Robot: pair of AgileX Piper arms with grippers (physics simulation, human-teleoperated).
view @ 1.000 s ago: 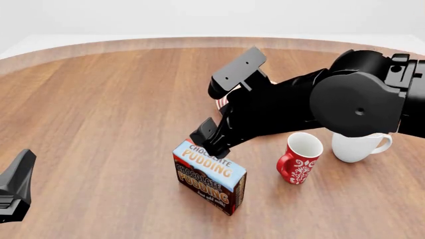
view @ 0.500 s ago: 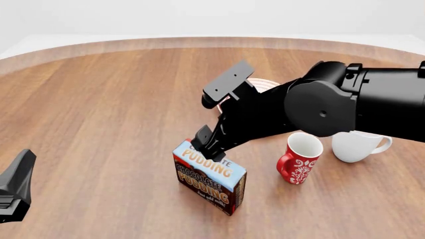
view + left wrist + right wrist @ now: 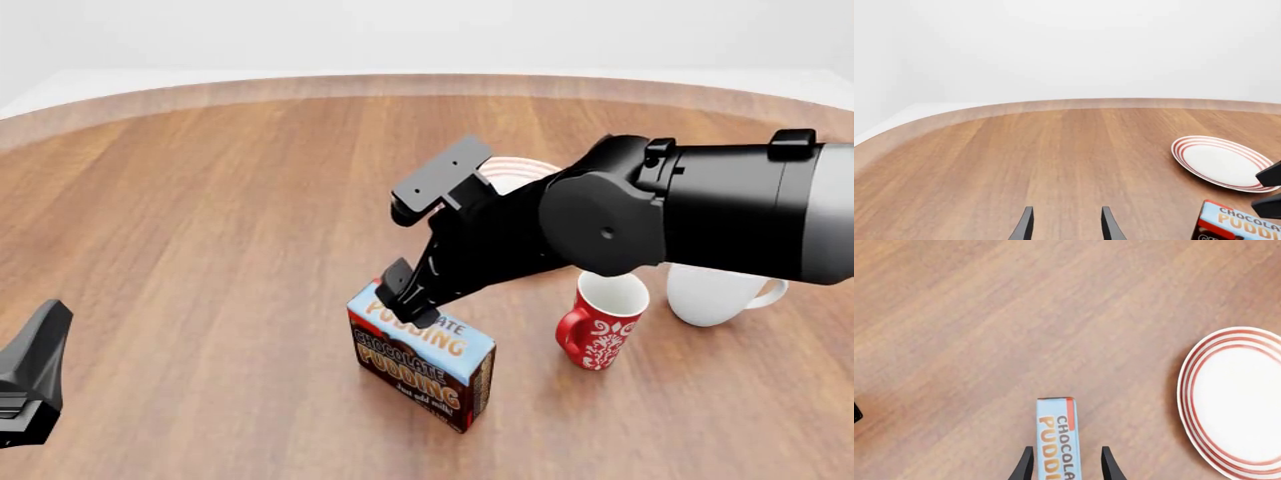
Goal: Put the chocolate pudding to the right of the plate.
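The chocolate pudding [image 3: 422,362] stands upright on the table, light-blue top up, dark-brown front toward me. My right gripper [image 3: 406,298] is open and low over the box's far end. In the right wrist view its fingers [image 3: 1027,466] straddle the box's narrow top [image 3: 1057,440], with a gap on one side. The plate [image 3: 518,168], white with red rings, lies behind the box and is mostly hidden by the right arm. It shows mostly in the left wrist view [image 3: 1221,162] and partly in the right wrist view [image 3: 1234,405]. My left gripper [image 3: 30,385] is open and empty at the front left.
A red patterned mug [image 3: 602,320] stands right of the box, with a white mug [image 3: 722,291] further right. The box's corner [image 3: 1237,223] shows in the left wrist view. The table's curved far edge [image 3: 400,85] runs behind.
My right arm has moved left and down, bringing the open gripper down around the top of the pudding box. The box, mugs and left gripper have not moved.
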